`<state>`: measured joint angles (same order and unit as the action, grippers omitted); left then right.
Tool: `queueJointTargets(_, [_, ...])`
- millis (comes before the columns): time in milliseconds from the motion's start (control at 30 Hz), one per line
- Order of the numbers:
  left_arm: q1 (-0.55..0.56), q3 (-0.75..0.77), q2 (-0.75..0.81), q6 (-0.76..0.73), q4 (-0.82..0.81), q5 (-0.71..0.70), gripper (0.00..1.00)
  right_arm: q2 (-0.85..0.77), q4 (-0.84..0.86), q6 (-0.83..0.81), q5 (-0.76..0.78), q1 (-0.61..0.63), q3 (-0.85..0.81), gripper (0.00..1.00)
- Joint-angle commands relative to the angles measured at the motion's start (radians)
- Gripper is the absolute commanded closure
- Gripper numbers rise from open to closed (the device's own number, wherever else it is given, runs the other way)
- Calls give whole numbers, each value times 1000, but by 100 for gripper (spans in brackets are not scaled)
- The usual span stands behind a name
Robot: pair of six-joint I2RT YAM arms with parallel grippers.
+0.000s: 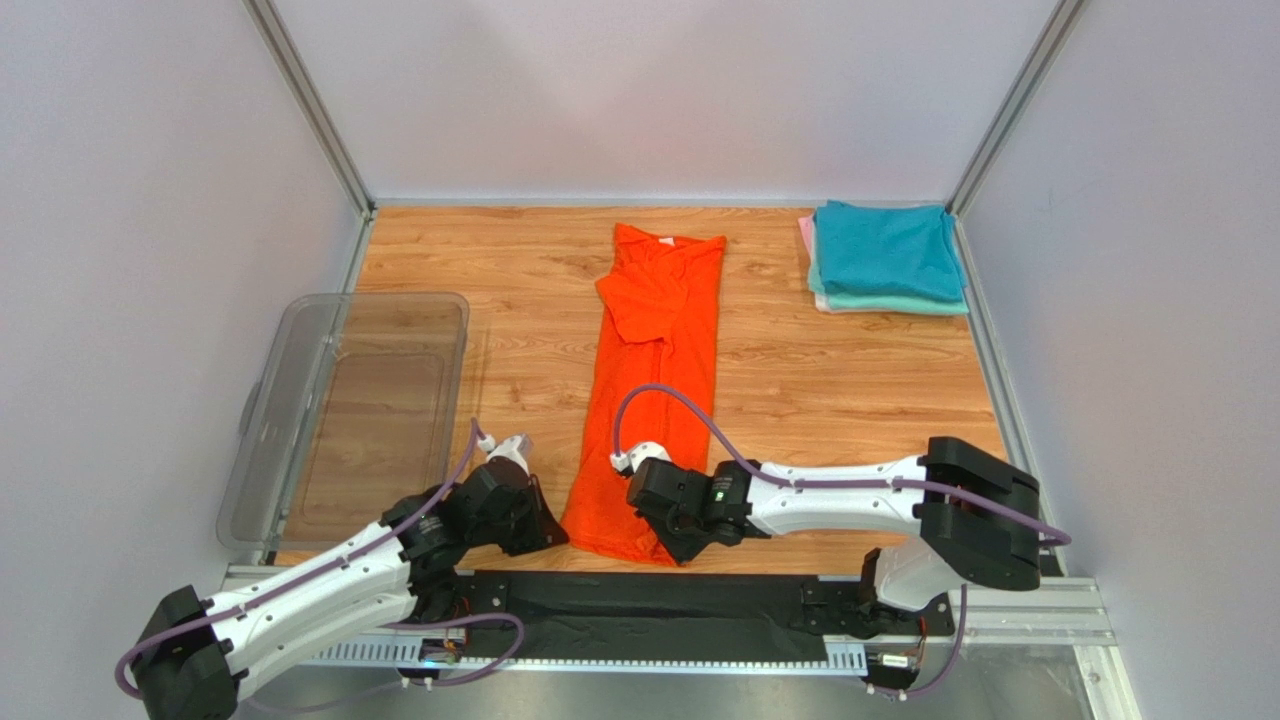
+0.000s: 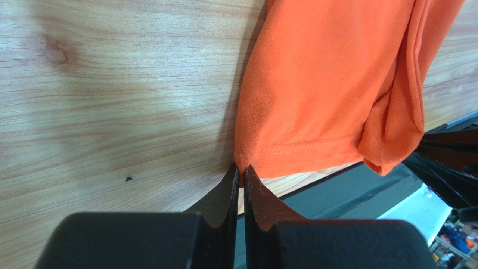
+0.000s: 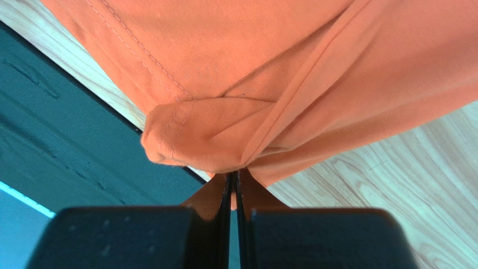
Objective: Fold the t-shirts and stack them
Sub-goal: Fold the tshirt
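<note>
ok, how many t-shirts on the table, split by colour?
bright orange fabric t-shirt: 1
teal fabric t-shirt: 1
mint green fabric t-shirt: 1
pale pink fabric t-shirt: 1
Total: 4

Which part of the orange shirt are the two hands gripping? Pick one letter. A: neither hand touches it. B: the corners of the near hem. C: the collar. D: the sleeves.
B: the left hand is pinched on one hem corner of the orange shirt, and the right hand is pinched on the bunched other corner, at the end nearest the arm bases.
</note>
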<state>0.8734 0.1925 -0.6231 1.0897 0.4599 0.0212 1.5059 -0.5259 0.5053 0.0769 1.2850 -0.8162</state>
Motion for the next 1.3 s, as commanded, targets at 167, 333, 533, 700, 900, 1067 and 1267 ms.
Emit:
queueJointTargets(167, [-4, -21, 5, 18, 6, 0, 91, -88, -65, 38, -19, 22, 25, 100])
queueJointTargets(333, [-4, -25, 5, 21, 6, 2, 92, -105, -71, 45, -25, 25, 43, 95])
queueJointTargets(533, [-4, -27, 6, 24, 8, 6, 94, -96, -51, 52, -52, 30, 55, 99])
queueJointTargets(700, [-4, -31, 6, 26, 14, 19, 98, -99, -66, 65, -55, 46, 63, 98])
queueJointTargets(900, [-4, -39, 25, 27, 14, 46, 100, -157, -31, 85, -42, 56, 88, 67])
queueJointTargets(1067, [-4, -39, 65, 22, 19, 78, 100, -226, 20, 1, -57, 66, 109, 57])
queueJointTargets(1267, [-4, -42, 100, 29, 32, 114, 100, -248, 27, -77, -121, 80, 126, 49])
